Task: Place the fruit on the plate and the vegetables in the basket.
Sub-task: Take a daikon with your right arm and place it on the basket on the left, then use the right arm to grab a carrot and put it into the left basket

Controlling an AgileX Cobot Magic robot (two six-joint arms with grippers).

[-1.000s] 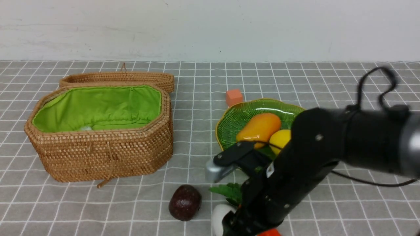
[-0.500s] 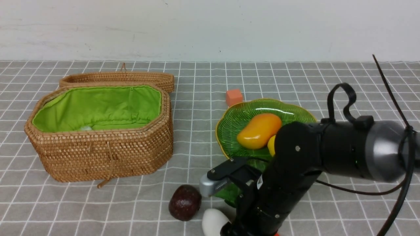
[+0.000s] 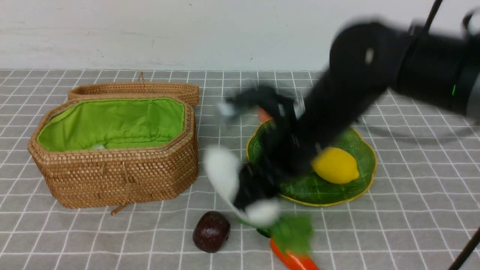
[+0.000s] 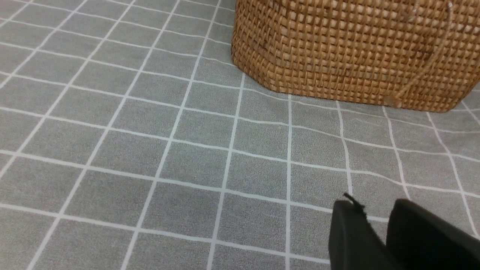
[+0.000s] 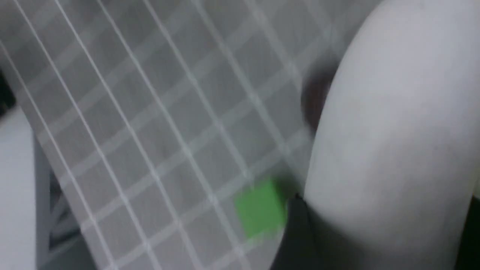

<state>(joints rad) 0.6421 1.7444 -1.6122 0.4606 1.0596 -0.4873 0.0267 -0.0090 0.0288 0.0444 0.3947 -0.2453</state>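
Note:
My right gripper (image 3: 240,187) is shut on the white radish (image 3: 223,170), held in the air between the basket (image 3: 116,176) and the plate (image 3: 360,187); the arm is blurred by motion. The radish (image 5: 390,131) fills the space between the jaws of the right gripper (image 5: 382,225). A yellow lemon (image 3: 335,165) lies on the green plate. The maroon fruit (image 3: 211,231) and the carrot (image 3: 292,258) with green leaves rest near the front edge. My left gripper (image 4: 378,221) hovers low over the cloth beside the basket (image 4: 348,48), fingers nearly together and empty.
The basket's wicker lid (image 3: 135,90) lies behind the open basket, and something pale (image 3: 98,147) shows low inside it. A small orange cube (image 3: 263,113) sits behind the plate, partly hidden by the right arm. A grey checked cloth covers the table.
The right arm has swung up from the front edge, lifting the radish up and left toward the basket. The carrot now shows on the cloth; the lemon is in full view.

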